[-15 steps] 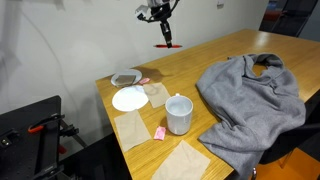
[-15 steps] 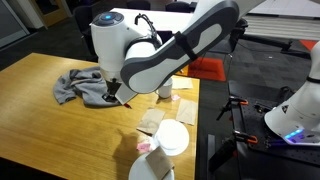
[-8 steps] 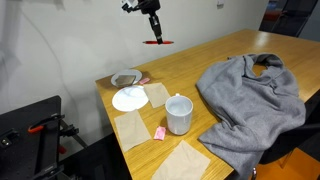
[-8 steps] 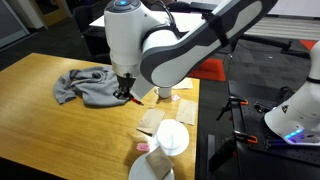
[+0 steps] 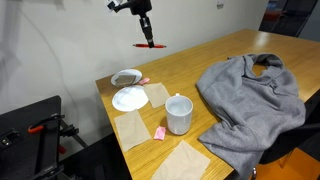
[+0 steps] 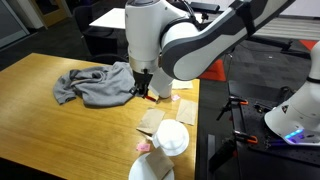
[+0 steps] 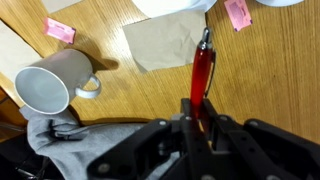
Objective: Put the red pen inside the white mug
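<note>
My gripper (image 7: 198, 108) is shut on the red pen (image 7: 201, 70), which sticks out from between the fingers. In an exterior view the pen (image 5: 156, 46) hangs from the gripper (image 5: 145, 18) high above the table's far left part. In the other exterior view the gripper (image 6: 143, 92) is low in front of the arm. The white mug (image 5: 179, 113) stands upright and empty near the table's front edge, well below and to the right of the pen. It also shows in the wrist view (image 7: 51, 82) and in an exterior view (image 6: 171, 138).
A grey cloth (image 5: 252, 98) covers the table's right part. A white plate (image 5: 129, 98), a shallow bowl (image 5: 125, 77), brown napkins (image 5: 132, 128) and two small pink packets (image 5: 160, 133) lie around the mug. The table edge (image 5: 112, 125) drops off at the left.
The gripper has carried the red pen leftward across the far side of the table, and slightly up. The mug and the other things have not moved.
</note>
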`<action>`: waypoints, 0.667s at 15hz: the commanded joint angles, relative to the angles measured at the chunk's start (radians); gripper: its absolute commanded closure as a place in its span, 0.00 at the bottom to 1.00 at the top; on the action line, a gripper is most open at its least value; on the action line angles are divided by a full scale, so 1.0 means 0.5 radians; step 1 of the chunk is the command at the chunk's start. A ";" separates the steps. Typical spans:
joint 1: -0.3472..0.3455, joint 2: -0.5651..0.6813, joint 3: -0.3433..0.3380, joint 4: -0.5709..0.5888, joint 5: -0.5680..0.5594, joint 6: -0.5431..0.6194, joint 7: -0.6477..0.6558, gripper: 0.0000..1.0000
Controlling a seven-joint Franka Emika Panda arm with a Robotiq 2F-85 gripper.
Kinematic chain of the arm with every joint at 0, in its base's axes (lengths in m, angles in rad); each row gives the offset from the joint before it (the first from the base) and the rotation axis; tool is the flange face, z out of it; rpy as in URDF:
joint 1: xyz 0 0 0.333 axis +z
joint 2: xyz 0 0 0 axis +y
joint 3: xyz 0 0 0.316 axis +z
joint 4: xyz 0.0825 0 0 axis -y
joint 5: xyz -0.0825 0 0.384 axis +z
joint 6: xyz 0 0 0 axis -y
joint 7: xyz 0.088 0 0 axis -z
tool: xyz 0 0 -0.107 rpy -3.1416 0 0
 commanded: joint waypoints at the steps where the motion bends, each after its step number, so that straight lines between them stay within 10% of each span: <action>1: -0.037 -0.007 0.037 -0.007 -0.016 -0.006 0.009 0.87; 10: 0.002 -0.023 -0.005 -0.018 -0.120 -0.006 0.132 0.97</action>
